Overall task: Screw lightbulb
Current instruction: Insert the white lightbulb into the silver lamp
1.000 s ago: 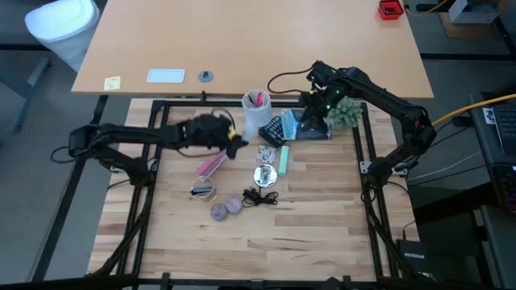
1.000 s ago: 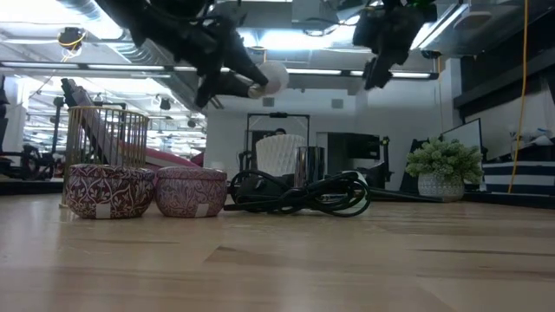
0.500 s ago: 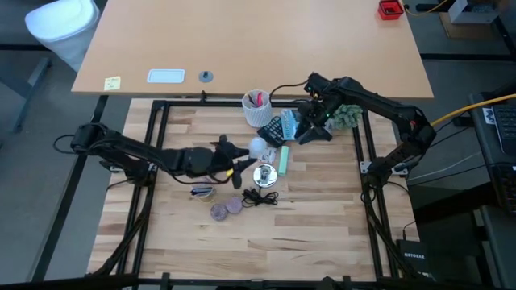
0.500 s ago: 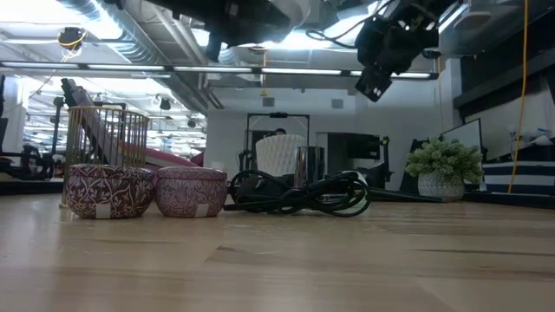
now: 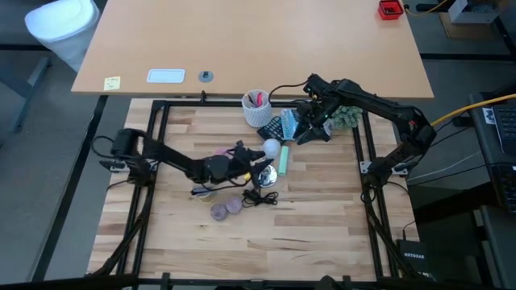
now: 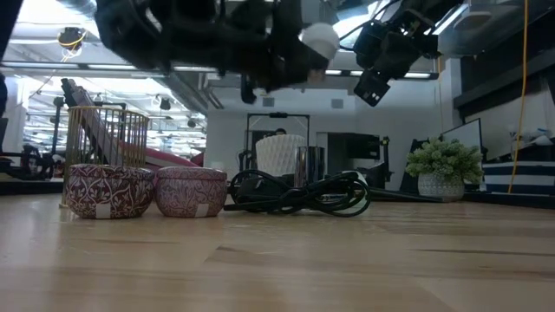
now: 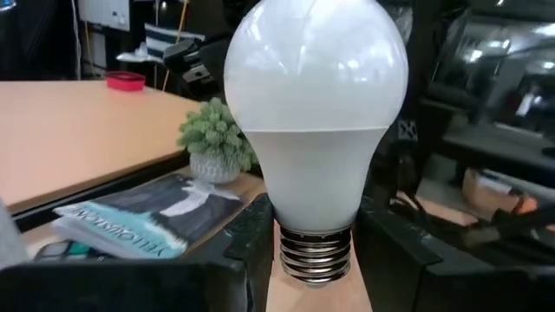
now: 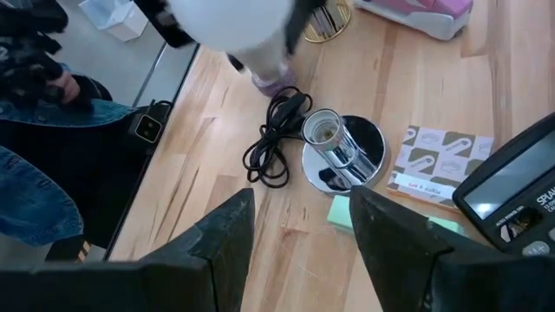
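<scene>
- From the low camera, nearest to me on the wooden surface stand two purple patterned tins, side by side and touching.
- Just behind them lies a coiled black cord, and behind that I see a chrome lamp base with its empty socket facing up.
- Above the cord hangs my left tool, reaching across from the left side of the surface; its fingers are pressed against the threaded metal base of the lightbulb, pinching it.
- The lightbulb is held in the air, clear of the surface, its white globe pointing away from the left arm; in the overhead view it sits just beyond the chrome lamp base, near a pale green block.
- Farther back, my right tool hovers over the rear right part of the surface, its fingers spread apart and holding nothing, looking down at the lamp base and cord.
- Under and beside it lie a calculator, a blue book and a small green potted plant.
- At the rear centre stands a white cup of pens.
- Beyond the frame stretches a pale wooden tabletop.
</scene>
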Robot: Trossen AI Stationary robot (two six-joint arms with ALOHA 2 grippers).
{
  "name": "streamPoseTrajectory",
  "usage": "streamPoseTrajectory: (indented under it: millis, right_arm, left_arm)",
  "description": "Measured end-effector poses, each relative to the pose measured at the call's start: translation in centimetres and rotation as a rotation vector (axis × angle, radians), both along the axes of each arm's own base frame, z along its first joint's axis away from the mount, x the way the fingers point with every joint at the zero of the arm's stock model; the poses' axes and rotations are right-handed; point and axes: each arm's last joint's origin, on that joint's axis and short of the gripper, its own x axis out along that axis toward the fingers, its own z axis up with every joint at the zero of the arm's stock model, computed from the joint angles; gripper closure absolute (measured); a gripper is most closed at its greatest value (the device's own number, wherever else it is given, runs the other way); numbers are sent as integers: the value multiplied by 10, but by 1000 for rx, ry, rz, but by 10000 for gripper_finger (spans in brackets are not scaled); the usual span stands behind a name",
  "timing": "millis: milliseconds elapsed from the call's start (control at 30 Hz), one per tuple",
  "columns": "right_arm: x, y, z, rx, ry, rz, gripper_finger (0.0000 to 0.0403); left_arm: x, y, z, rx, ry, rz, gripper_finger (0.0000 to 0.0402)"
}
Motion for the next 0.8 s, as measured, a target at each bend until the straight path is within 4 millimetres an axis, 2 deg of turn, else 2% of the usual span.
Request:
streamPoseTrajectory:
  millis: [133, 267, 433, 533, 633, 800]
  right_arm:
    - [0, 0, 0, -1, -1, 1, 207]
    - [0, 0, 0, -2, -2, 1, 207]
    - [0, 0, 0, -15, -12, 12, 207]
    - [1, -1, 1, -22, -31, 14, 207]
    - [5, -3, 3, -22, -75, 11, 207]
    - [11, -8, 6, -17, -105, -43, 207]
  left_arm:
    - [5, 22, -8, 6, -62, -37, 276]
    - [4, 56, -6, 27, -84, -108, 274]
    - [-4, 105, -6, 43, -74, -325, 273]
    - [-12, 127, -10, 25, -35, -484, 273]
    - [-17, 135, -13, 35, -3, -644, 273]
    - [-12, 122, -25, 107, 41, -750, 273]
